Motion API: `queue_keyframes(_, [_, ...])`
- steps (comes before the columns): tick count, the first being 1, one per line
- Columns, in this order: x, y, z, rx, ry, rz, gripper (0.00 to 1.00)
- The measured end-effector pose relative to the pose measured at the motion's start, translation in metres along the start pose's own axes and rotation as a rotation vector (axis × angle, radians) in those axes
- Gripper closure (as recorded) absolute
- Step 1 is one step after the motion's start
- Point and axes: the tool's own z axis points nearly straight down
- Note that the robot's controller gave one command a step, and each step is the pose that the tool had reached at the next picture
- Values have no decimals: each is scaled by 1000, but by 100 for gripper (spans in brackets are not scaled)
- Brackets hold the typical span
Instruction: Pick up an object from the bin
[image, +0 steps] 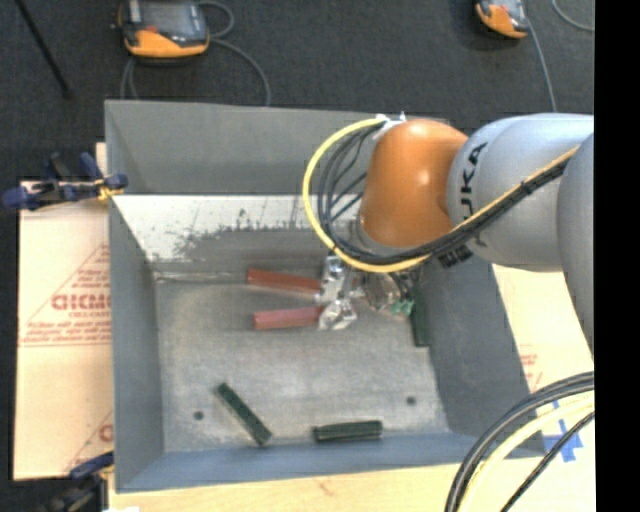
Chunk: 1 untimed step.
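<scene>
**Camera view.** The pincer (338, 298) hangs low in the bin (135, 340), beneath the orange cover (405, 185) on the arm's wrist. Whether it is released or clenched cannot be told, because the wrist and cables screen it. Nothing is plainly seen gripped in it.

Two red bars run from the pincer toward the view's left. The upper red bar (283, 280) and the lower red bar (284, 319) lie flat on the bin floor. They are spread apart at their far ends and converge at the pincer, where their near ends meet it or pass beneath it. Whether they are separate pieces or the handles of one tool cannot be told.

A dark green strip (418, 322) lies just beside the pincer on the opposite side, partly under the arm. A slanted green strip (245, 414) and a level green strip (348, 431) lie well apart from the pincer, by the near wall.

**Handling (judgement).** The red bars appear stiff, slender and light, and not fragile. Their surface looks matt, so slip is probably low. Take hold of one bar across its narrow width, near mid-length, to limit tilt. If the bars are joined, expect the second bar to swing and the weight to sit toward the joint.
</scene>
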Motion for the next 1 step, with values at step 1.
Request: queue_keyframes(1, [-1, 0, -11, 1, -4, 0, 100])
